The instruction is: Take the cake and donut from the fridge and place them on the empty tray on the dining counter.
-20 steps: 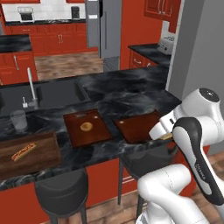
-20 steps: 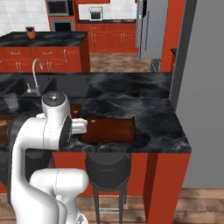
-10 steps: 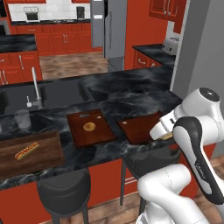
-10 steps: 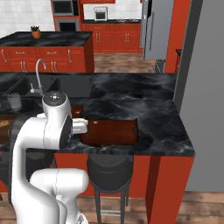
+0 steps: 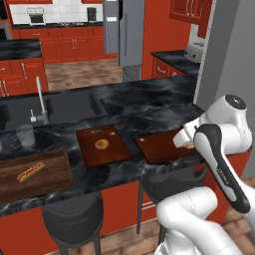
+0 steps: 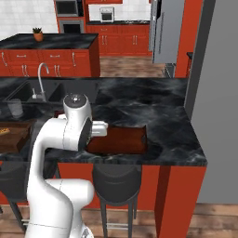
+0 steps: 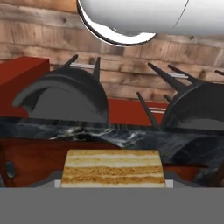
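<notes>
Yellow-tan cake (image 7: 112,168) sits clamped in the tool (image 7: 112,183) above the tray (image 5: 159,148).

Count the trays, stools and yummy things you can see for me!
Trays: 3 (tray, second tray, third tray)
Stools: 2 (stool, other stool)
Foods: 3 (cake, tan ring pastry, hot dog)
Total: 8
</notes>
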